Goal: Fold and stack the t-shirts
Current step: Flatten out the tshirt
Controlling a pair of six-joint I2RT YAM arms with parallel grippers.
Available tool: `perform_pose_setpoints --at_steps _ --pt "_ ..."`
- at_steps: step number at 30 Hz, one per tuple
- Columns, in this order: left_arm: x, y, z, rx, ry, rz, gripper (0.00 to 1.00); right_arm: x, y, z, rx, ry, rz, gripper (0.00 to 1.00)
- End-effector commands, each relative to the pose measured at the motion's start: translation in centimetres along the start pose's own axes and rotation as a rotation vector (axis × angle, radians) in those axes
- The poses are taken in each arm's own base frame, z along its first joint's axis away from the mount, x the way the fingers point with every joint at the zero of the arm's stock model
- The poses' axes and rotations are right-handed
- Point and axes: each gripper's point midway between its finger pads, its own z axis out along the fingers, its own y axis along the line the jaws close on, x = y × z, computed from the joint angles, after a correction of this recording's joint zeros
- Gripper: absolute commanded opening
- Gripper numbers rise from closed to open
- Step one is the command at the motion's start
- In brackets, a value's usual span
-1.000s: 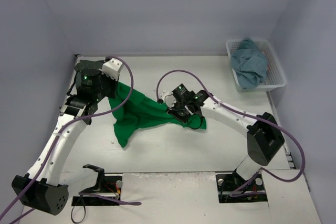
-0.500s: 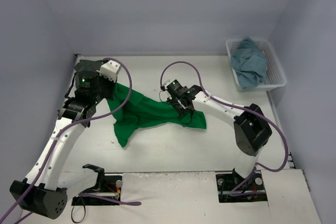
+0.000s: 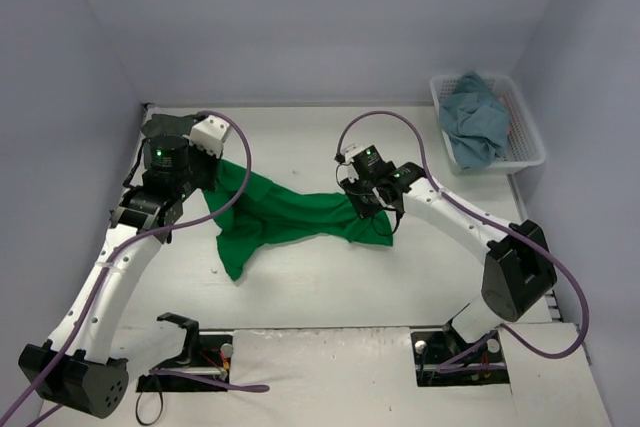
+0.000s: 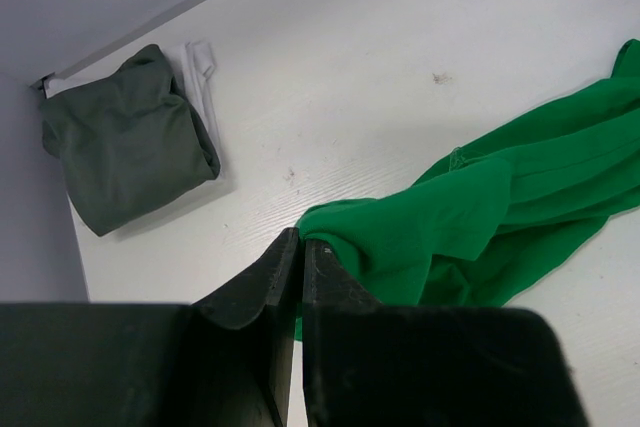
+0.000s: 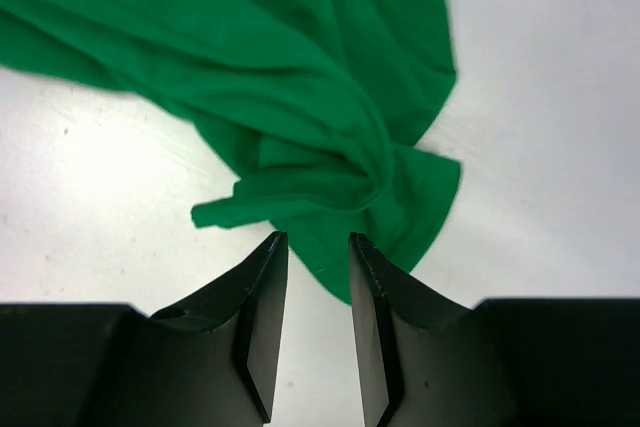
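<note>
The bright green t-shirt (image 3: 290, 215) lies crumpled and stretched across the middle of the table. My left gripper (image 3: 208, 177) is shut on its left corner (image 4: 330, 237), its tips (image 4: 300, 239) pressed together. My right gripper (image 3: 370, 207) hovers open over the shirt's right end (image 5: 330, 147), and nothing sits between its fingers (image 5: 265, 277). A folded dark olive-grey t-shirt (image 4: 125, 147) rests on a white t-shirt (image 4: 203, 62) in the far left corner. A dusty light blue t-shirt (image 3: 475, 127) is heaped in the basket.
The white slatted basket (image 3: 527, 142) stands at the far right against the wall. Walls close the table in at the back and on both sides. Purple cables loop over both arms.
My right gripper has swung to the right along the green t-shirt and its jaws have spread wider apart. The left gripper has kept its hold and place.
</note>
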Motion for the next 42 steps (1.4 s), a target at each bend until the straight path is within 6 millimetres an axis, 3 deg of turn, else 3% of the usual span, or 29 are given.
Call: perform_pose_setpoints --at_steps 1,7,20,31,42 --pt "-3.5 1.2 -1.5 -0.04 -0.1 0.015 0.0 0.8 1.9 -1.1 -0.116 0.0 0.013 0.28" --pt "-3.0 1.3 -1.4 -0.049 -0.091 0.017 0.0 1.0 3.7 -1.0 -0.209 0.022 0.01 0.24" --pt "-2.5 1.2 -1.5 -0.05 -0.098 0.028 0.0 2.3 3.9 1.4 -0.213 0.105 0.011 0.25" --pt "-1.8 1.0 -1.3 -0.048 -0.099 0.034 0.0 2.7 3.4 3.2 -0.211 0.15 0.025 0.31" --pt "-1.4 0.9 -1.3 -0.048 -0.097 0.043 0.0 2.7 4.7 4.7 -0.298 0.186 0.027 0.43"
